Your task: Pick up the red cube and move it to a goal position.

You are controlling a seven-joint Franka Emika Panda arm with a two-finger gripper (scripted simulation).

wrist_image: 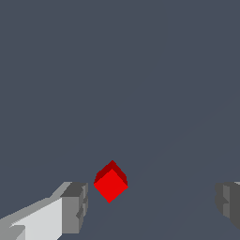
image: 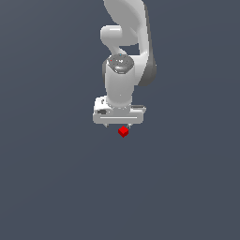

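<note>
Panda arm [image: 125,28] hangs down from the top of the exterior view, wrist pointing straight down, white hand body square to the camera. Gripper [image: 118,126] sits low over the flat dark grey floor [image: 51,187].

Gripper state: released. In the wrist view the two fingers [wrist_image: 75,206] stand wide apart, one grey pad on each side of the frame, with nothing pinched between them. Gap is much wider than the cube.

Red cube [image: 123,131] is on the floor, directly under the hand in the exterior view, its top just below the finger tips and slightly toward the exterior view's right of the hand's centre line. It is turned so that a corner, not a flat face, points at the camera.

Wrist view: red cube [wrist_image: 110,183] lies between the fingers but off centre, just beside the white-backed finger and well apart from the other one. No contact visible with either pad; a thin strip of floor shows between the cube and the near pad. Cube again appears rotated, diamond-shaped, darker red on the upper faces and bright red on the face toward the camera.

Cannot tell from either view whether the finger tips have reached cube height.
</note>
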